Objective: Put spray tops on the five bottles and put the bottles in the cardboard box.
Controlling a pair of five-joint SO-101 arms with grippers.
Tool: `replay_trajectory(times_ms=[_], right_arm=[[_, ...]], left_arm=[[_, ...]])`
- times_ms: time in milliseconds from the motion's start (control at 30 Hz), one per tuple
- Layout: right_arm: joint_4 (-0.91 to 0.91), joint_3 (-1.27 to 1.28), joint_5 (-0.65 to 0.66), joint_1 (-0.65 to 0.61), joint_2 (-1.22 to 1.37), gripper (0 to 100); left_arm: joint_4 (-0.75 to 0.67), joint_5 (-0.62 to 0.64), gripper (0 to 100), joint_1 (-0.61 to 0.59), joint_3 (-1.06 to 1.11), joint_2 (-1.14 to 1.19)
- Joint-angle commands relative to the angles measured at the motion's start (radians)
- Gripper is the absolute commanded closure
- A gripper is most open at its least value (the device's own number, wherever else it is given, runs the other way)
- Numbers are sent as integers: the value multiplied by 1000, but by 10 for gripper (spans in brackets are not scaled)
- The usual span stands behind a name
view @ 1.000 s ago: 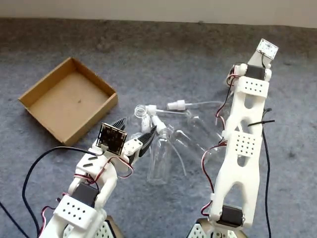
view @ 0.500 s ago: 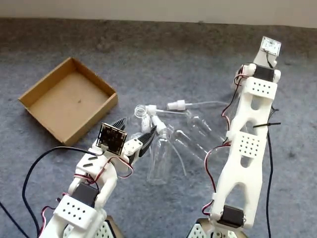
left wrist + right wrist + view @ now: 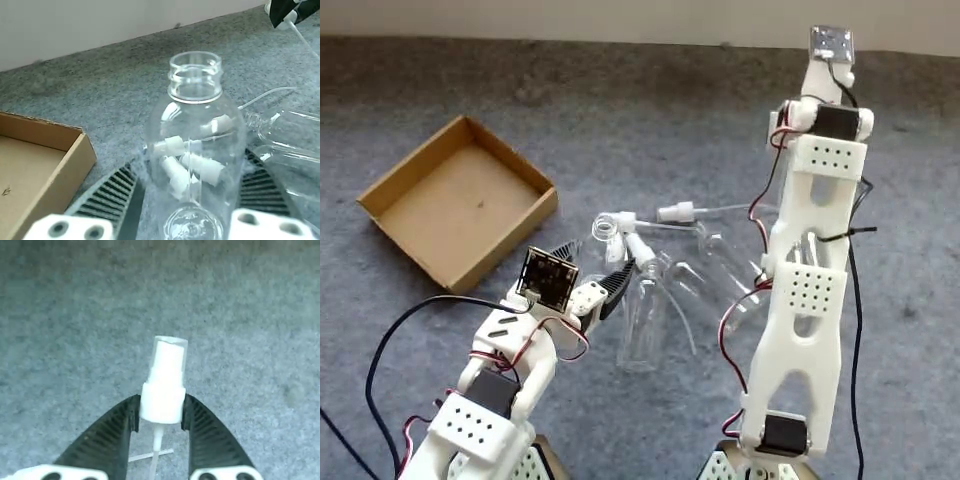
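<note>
My left gripper (image 3: 595, 260) is shut on a clear open-necked bottle (image 3: 195, 135), held upright between its ridged jaws near the table's middle. Through the glass I see loose white spray tops (image 3: 192, 165). My right gripper (image 3: 160, 402) is shut on a white spray top (image 3: 165, 375), its thin tube hanging below, above bare grey carpet. The right arm (image 3: 815, 200) stretches toward the far right of the table. Other clear bottles (image 3: 642, 318) lie on the carpet between the arms, with a spray top (image 3: 678, 211) beside them. The cardboard box (image 3: 410, 165) stands empty at the far left.
Grey carpet (image 3: 650, 110) covers the table. A pale wall runs along the far edge. The box's corner (image 3: 75, 150) sits close beside my left gripper. Wires trail from both arms near the front edge.
The right arm has stretched farther away and swung a little to the left, carrying the spray top. The left arm and its bottle have stayed put.
</note>
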Motion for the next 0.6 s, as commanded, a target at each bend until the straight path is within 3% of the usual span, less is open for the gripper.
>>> replay_trajectory(times_ms=[0, 300, 567], right_arm=[[13, -104, 9, -39, -140, 954], [162, -104, 12, -127, -363, 954], [171, -102, 8, -145, -598, 954]], left_arm=[[0, -6, 825, 13, 27, -15], [-3, -6, 825, -8, 27, -16], [-5, -6, 825, 24, 27, -16]])
